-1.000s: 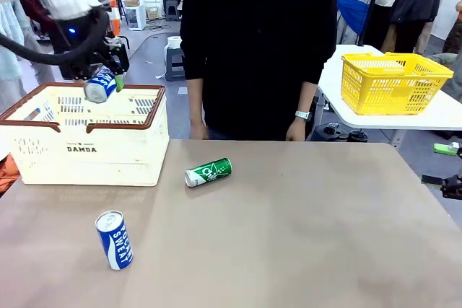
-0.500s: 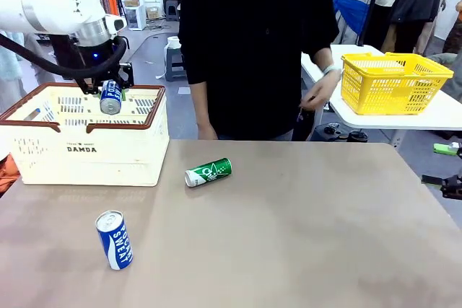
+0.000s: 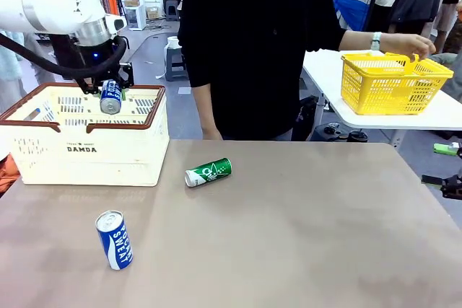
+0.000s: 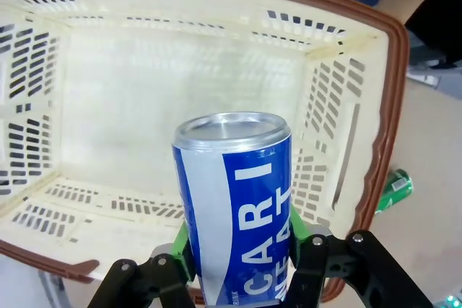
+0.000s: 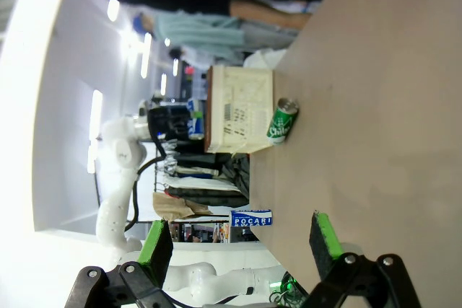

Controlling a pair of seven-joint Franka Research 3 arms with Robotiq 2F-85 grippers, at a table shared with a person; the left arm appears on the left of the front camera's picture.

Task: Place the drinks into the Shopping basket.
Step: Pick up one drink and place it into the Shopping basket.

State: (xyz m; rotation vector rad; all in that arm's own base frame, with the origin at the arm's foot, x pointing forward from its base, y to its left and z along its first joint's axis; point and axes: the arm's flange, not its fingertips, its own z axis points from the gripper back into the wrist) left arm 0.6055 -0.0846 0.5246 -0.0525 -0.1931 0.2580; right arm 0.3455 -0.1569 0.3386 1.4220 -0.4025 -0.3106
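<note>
Your left hand [image 4: 240, 244] grips a blue-and-white can [image 4: 234, 200] over the Shopping basket [image 4: 393, 106].
You see its silver top pointing at the basket floor; a green can [image 4: 393, 189] lies outside on the tabletop [image 4: 433, 171].

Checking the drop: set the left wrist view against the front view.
Left wrist view adds the floor of the Shopping basket, bare where it shows. Front view adds the standing Pocari Sweat can, and a person's hand at the yellow basket. Both show the blue can in the left jaws over the basket, and the lying green can.
</note>
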